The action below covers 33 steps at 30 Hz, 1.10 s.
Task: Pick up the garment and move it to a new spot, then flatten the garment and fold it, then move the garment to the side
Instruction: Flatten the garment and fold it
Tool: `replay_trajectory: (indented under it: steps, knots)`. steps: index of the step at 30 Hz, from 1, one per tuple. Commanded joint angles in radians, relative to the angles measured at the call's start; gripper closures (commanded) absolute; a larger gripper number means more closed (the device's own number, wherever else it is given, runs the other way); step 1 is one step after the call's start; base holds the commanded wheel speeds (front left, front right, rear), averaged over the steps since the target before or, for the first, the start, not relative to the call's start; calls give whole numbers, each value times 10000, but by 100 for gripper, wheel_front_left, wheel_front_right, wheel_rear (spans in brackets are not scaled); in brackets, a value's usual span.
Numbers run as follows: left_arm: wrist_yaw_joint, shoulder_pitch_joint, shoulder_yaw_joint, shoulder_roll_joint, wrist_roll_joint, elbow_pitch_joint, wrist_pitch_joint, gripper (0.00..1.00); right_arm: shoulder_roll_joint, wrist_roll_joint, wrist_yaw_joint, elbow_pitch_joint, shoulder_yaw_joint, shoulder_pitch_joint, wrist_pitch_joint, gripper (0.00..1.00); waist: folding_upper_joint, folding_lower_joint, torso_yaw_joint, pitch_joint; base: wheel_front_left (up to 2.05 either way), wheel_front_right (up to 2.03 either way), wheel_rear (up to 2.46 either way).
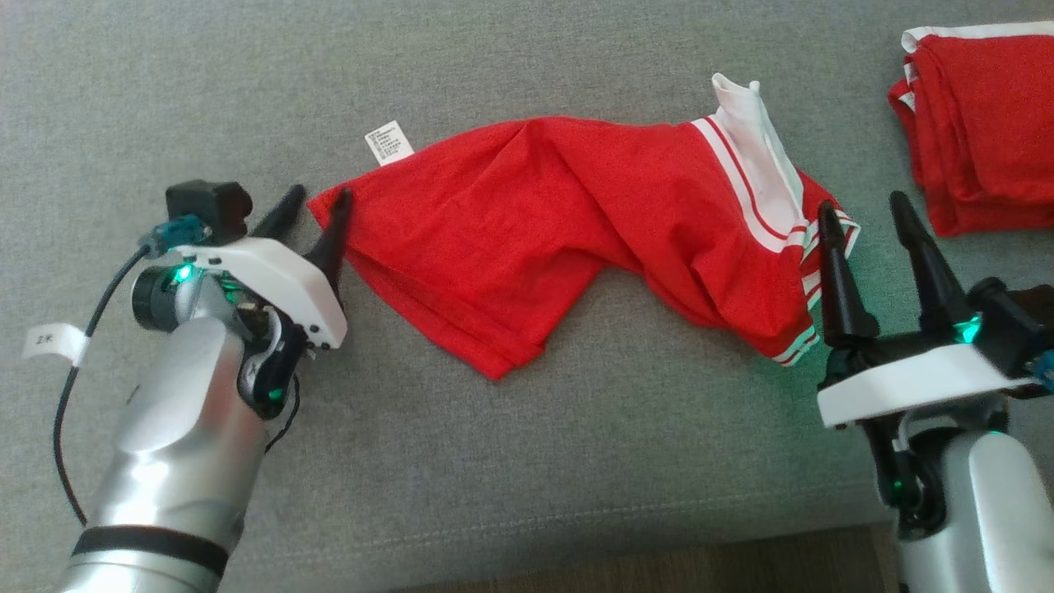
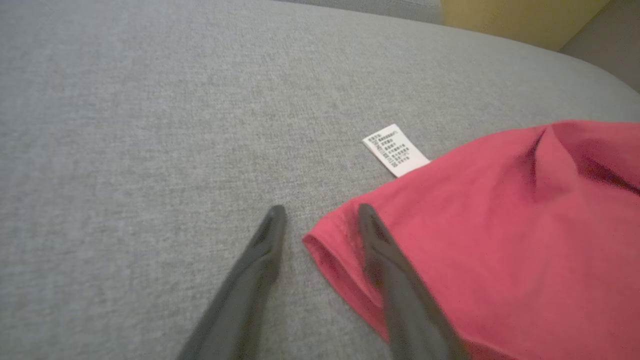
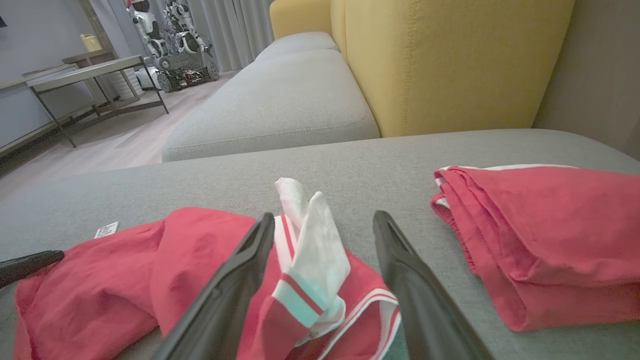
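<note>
Left claw spread, straddling left corner of garment, one finger over hem, other on sofa cushion; can't tell if it's pressing fabric. Right claw spread too, flanking striped end. Folded red pile cut off at frame edge; care label print too tiny to read. Count: two claws, two red garments, one label. Garment red, white-and-mint striped trim, crumpled, stretched across mid-cushion.

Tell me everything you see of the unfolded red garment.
The red garment lies crumpled, stretched sideways on the grey cushion. It looks like soft knit, with a white part with red and mint stripes at its right end and a white care label at its left. The left gripper, jaws open, straddles its left corner; the right gripper stands at the striped end.
</note>
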Motion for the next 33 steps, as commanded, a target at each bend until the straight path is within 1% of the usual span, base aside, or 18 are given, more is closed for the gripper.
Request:
replay_trajectory:
  steps: [1,7,11,14,17,19,20,22,24,28,29,30,31,33]
  knots:
    - [-67,-74,39,188,-21,70,-5,100,-20,60,65,-337,112,-257,-92,0,0,0,8,-16,0,0,0]
    - [-116,-208,-394,215,47,325,-296,100,-20,-107,65,-556,-190,-509,55,0,0,0,106,-80,0,0,0]
    - [-127,-362,-585,255,131,347,-728,100,-20,-190,65,-479,-393,-1043,290,0,0,0,218,-96,0,0,0]
    - [-129,-513,-653,226,182,349,-1016,100,-74,-304,65,-117,-503,-1719,624,0,0,0,365,-55,0,0,0]
    - [-130,-666,-747,123,212,370,-1195,100,-453,-149,65,567,-402,-2540,1148,0,0,0,579,37,0,0,0]
    - [-132,-766,-805,37,215,384,-1284,100,-770,66,65,1114,-118,-3087,1616,0,0,0,726,121,0,0,0]
    - [-133,-861,-884,-72,218,392,-1364,100,-1172,179,65,1693,311,-3584,2166,0,0,0,895,214,0,0,0]
    - [-134,-934,-940,-164,204,411,-1441,100,-1541,276,65,2204,887,-4029,2684,0,0,0,1023,301,0,0,0]
    - [-135,-985,-993,-249,184,449,-1508,100,-1849,345,65,2621,1417,-4356,3177,0,0,0,1137,376,0,0,0]
    - [-138,-1075,-1060,-344,123,528,-1643,100,-2378,496,65,3164,2141,-4795,3973,0,0,0,1293,500,0,0,0]
    - [-138,-1087,-1061,-351,102,546,-1683,100,-2469,511,65,3243,2238,-4856,4139,9,0,0,1309,515,0,0,0]
    - [-139,-1097,-1057,-354,81,556,-1726,100,-2540,530,65,3322,2272,-4885,4305,70,0,0,1328,525,0,0,0]
    - [-139,-1106,-1044,-350,60,556,-1773,100,-2587,566,65,3356,2273,-4902,4408,100,0,0,1345,526,0,0,0]
    - [-140,-1136,-966,-308,20,486,-1877,100,-2672,640,65,3304,2235,-4915,4455,100,0,0,1363,523,0,0,0]
